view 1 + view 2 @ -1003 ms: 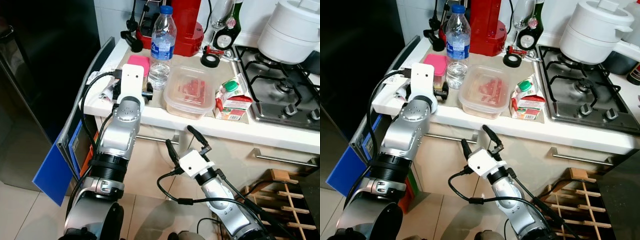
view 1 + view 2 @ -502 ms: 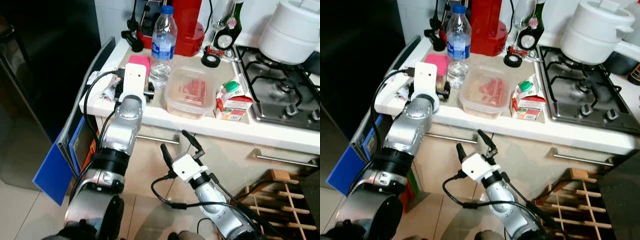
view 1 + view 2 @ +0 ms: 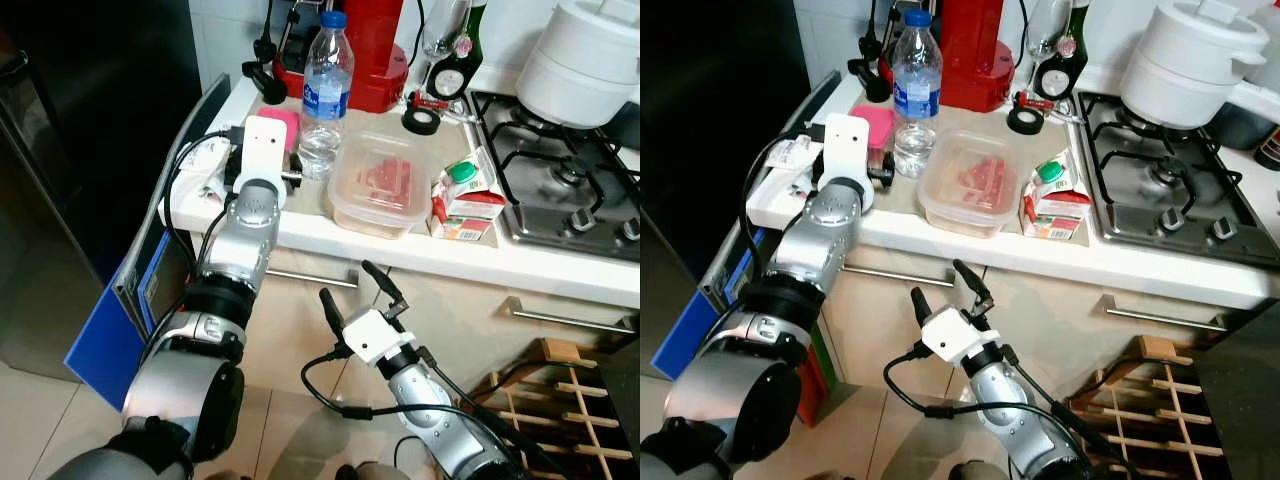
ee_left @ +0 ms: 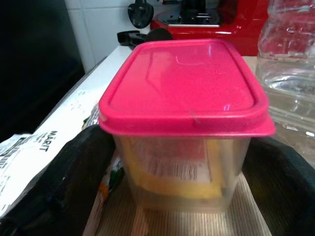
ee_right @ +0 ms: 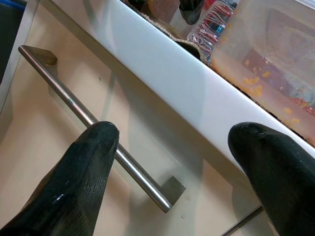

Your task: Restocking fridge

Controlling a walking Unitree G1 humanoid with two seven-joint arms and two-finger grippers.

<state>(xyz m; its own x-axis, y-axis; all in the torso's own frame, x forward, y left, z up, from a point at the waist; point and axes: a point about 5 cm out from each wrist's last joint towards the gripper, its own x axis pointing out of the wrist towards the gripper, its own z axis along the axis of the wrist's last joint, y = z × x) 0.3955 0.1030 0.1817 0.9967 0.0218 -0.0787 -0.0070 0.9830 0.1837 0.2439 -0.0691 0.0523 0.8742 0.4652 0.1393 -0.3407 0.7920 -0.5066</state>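
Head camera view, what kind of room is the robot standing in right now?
Most likely a home kitchen. A gas hob is set into the white counter, a white pot stands on it, and a water bottle and food containers wait beside it.

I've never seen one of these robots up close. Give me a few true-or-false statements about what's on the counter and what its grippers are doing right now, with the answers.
1. The left gripper has its fingers on either side of a pink-lidded tub. True.
2. The water bottle lies on its side. False: it stands upright, beside the tub.
3. The right gripper holds the carton. False: it is open and holds nothing, below the counter edge, in front of a drawer handle.
4. The clear container with red food sits between the bottle and the carton. True.
5. A white pot sits on the stove. True.
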